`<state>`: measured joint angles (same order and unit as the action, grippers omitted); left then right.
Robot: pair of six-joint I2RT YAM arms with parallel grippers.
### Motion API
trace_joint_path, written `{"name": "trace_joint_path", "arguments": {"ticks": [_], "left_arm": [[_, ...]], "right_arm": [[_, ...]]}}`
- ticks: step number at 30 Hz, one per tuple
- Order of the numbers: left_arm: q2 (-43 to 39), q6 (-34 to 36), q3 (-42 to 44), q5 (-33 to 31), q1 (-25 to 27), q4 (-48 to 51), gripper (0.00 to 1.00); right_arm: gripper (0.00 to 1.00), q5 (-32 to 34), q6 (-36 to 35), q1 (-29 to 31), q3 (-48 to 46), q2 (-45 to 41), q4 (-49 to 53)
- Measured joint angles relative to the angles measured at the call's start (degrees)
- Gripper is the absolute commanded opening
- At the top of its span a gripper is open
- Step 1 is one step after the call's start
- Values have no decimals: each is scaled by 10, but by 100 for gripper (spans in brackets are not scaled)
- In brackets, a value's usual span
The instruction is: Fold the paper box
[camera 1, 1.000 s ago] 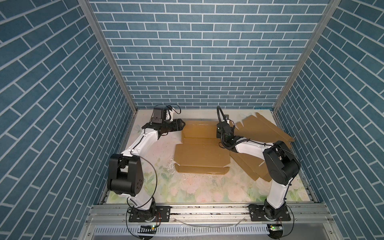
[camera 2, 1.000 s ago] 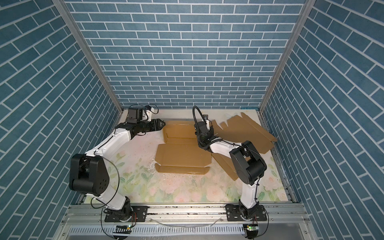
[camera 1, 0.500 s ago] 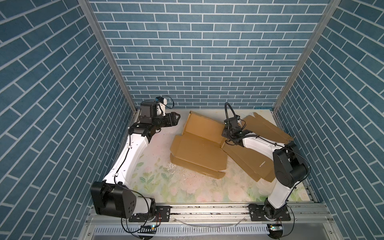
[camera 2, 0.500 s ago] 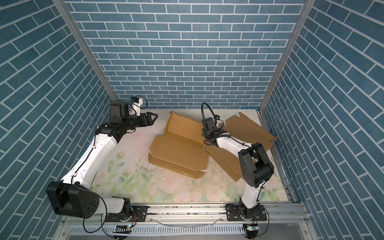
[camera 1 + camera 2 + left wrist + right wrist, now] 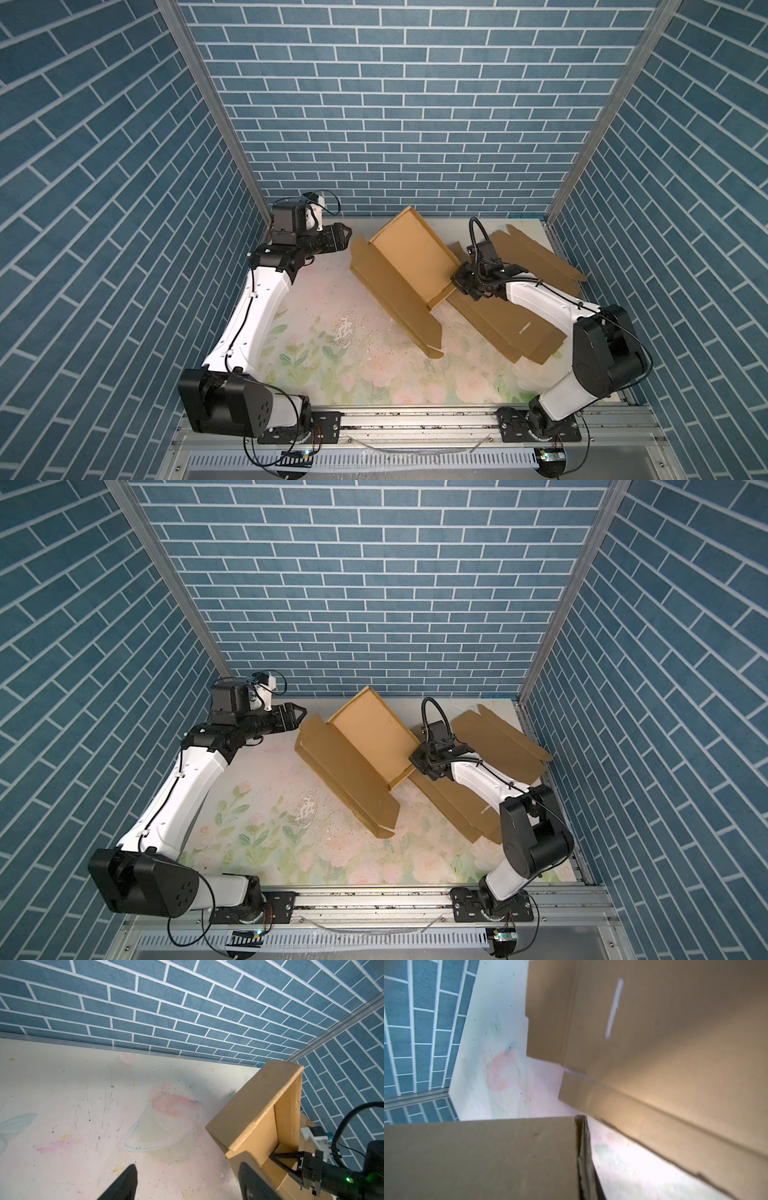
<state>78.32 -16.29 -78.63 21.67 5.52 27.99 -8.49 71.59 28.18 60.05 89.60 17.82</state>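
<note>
over the flowered table [image 5: 332, 374], in both top views, the paper box [image 5: 399, 266] sat toward the back, a little right of the middle. it was half made: a brown tray with its walls up, tilted so that its far corner rose toward the back wall. a long flap spread from its left side down onto the table. the right gripper [image 5: 455, 283] was pressed together on the tray's right-hand wall, near the front corner, holding that side up. the left gripper [image 5: 347, 237] hung just beside the box's left corner with its jaws spread and nothing between them; whether it touched the cardboard could not be told. a flat cardboard sheet [image 5: 503, 328] lay under the right arm, running toward the front, and a second flat sheet [image 5: 536, 255] lay near the back right corner.

from the left wrist camera, the left gripper's two dark fingers [image 5: 124, 1182] stood wide apart over bare table, empty. the paper box [image 5: 255, 1109] rose at a slant close by one finger. beyond it, the right gripper [image 5: 274, 1156] showed black fingers clamped on the box's far wall.

from the right wrist camera, the picture was blurred. a wall of the paper box [image 5: 477, 1157] filled the near part, too close to show the claw's own fingers clearly. past it the flat cardboard sheet [image 5: 664, 1053], with a narrow slot cut in it, lay on the pale table [image 5: 500, 1043]. a strip of blue brick wall [image 5: 415, 1022] stood at the edge.
</note>
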Motion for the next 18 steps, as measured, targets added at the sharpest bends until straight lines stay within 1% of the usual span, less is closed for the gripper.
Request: {"name": "trace_joint_path", "arguments": {"ticks": [4,9,11,13,16,18], "left_arm": [[0,-9,10,0,0,-11,77],[5,-20,41,0,0,-30,76],[10,-24,53,0,0,-37,76],[17,-27,66,1,0,-46,76],[31,-33,81,2,0,-60,75],[41,-38,89,3,0,-68,75]], "right_arm": [[0,-23,69,7,-54,-28,-5],[0,-32,129,16,-103,-30,-2],[5,-34,149,20,-114,-30,-8],[14,-35,166,23,-126,-30,-16],[25,-40,186,24,-134,-30,-16],[31,-43,186,24,-134,-30,-20]]}}
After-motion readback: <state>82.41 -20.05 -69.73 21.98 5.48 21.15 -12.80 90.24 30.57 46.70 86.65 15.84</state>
